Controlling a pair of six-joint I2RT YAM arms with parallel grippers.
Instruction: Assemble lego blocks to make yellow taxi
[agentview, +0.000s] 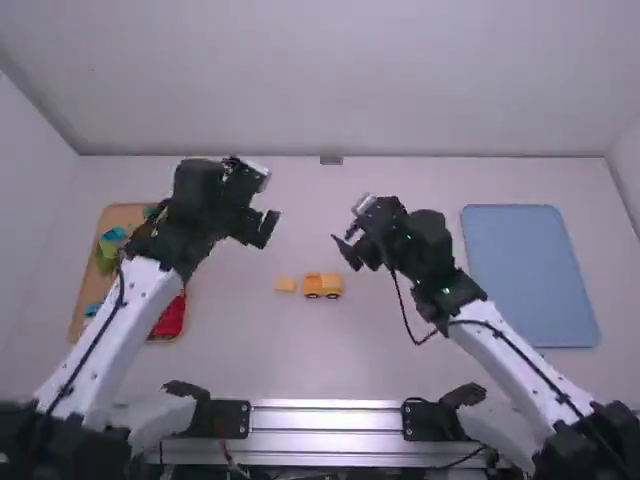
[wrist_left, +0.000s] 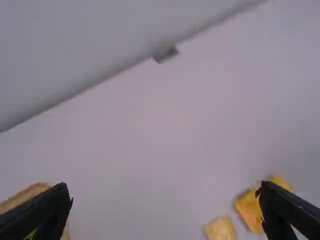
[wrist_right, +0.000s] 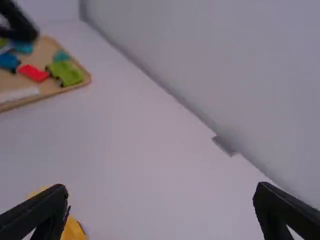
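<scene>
while the wooden tray (agentview: 125, 212) waits at the left with its red piece (agentview: 170, 318) and green piece (agentview: 106, 256), the parts that seem to matter lie near the middle of the table. there, the small yellow car (agentview: 323, 286) stands on its wheels, and the loose yellow block (agentview: 285, 284) lies just beside its left end, not touching. i judge the car mostly built, with this block the likely next piece to add.

a bit farther out is the right gripper (agentview: 345, 254), its fingers spread with nothing between them. farthest out is the left gripper (agentview: 268, 228), also empty, fingers wide apart.

to do this well, i'd have the right gripper hold the car lightly by its sides, since wheels could let it roll under a push. the left gripper should come straight down over the block, take it low on two opposite faces, and lift it level. line it up squarely above the car before lowering, then press evenly until it seats. a tilted block could catch on one edge, and too hard a squeeze could twist it or pull the car apart.
</scene>
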